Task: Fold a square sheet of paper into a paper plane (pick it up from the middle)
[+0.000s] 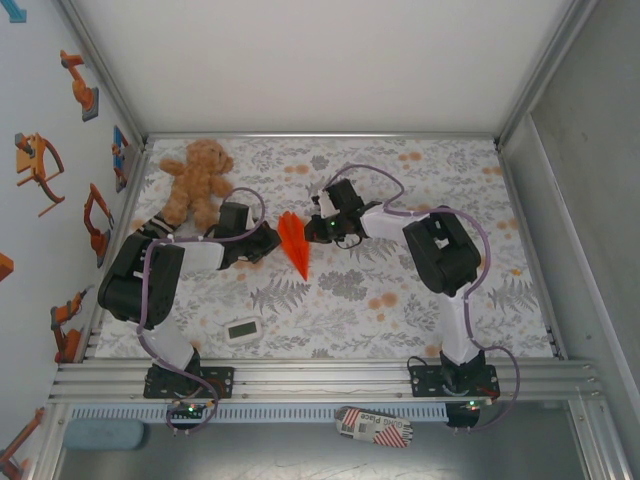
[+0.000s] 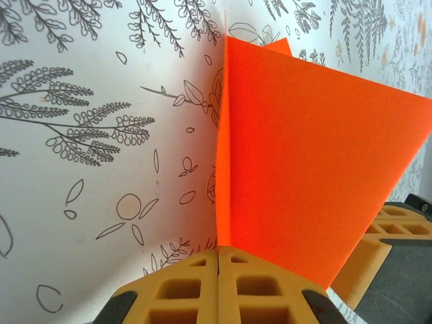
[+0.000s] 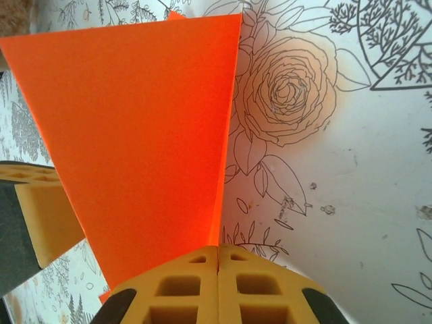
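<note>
Paper plane [image 1: 293,243] is found near the middle of the table [image 1: 400,300], between the two grippers. It is folded from bright orange paper into a narrow dart. In the top view its long axis is seen to run from the far side toward the near edge, leaning slightly to the right at the near end. The sharp tip is pointed toward the near edge and the wider end is turned toward the far side.

The plane is gripped from both sides. The left gripper [image 1: 270,240] is closed on it from the left, and the right gripper [image 1: 312,230] is closed on it from the right. In the left wrist view the yellow fingers of the left gripper [image 2: 219,251] are pressed together with the orange fold [image 2: 304,169] pinched between them, and a flat panel is spread to the right. In the right wrist view the right gripper [image 3: 217,248] is closed in the same way on the orange paper [image 3: 142,135], with the panel spread to the left.

A brown teddy bear [image 1: 196,180] is seated at the far left of the table, apart from the plane. A small white timer [image 1: 242,329] is laid near the front edge.
</note>
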You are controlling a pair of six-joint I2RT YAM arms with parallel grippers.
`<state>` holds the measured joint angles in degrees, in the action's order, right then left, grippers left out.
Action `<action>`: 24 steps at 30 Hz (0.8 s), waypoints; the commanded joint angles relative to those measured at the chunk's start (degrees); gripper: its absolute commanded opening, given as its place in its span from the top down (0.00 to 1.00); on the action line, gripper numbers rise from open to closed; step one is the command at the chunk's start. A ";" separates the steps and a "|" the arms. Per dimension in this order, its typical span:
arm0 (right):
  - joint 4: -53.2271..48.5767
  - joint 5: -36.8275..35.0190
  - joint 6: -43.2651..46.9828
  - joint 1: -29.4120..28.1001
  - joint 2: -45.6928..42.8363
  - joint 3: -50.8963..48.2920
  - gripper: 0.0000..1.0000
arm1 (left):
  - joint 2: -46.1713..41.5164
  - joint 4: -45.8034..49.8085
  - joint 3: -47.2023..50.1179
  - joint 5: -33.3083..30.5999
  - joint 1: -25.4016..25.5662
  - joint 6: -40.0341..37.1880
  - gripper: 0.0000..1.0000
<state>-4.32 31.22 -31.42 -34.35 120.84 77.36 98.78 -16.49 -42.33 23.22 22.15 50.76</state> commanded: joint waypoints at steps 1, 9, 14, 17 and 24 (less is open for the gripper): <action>0.44 0.70 0.85 0.99 -2.27 -0.96 0.99 | -2.13 0.60 -0.75 2.05 -1.12 -1.90 1.00; 7.39 -1.10 -3.34 2.66 -6.33 -7.61 0.99 | -3.37 -1.53 0.47 2.72 -1.75 -1.55 0.97; 9.46 -2.19 -4.86 2.97 -7.04 -9.93 0.99 | -1.94 -2.55 0.48 2.97 -1.83 -1.03 0.97; 10.56 -3.35 -5.95 2.97 -7.28 -11.32 0.99 | -1.29 -2.88 0.66 2.54 -1.81 -0.45 0.97; 12.44 -5.12 -7.73 2.99 -7.11 -13.35 0.99 | -0.10 -0.83 0.67 0.89 -1.66 -0.40 0.95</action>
<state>6.00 27.53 -37.80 -31.53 115.87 64.90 97.82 -18.15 -41.98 24.97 20.60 50.61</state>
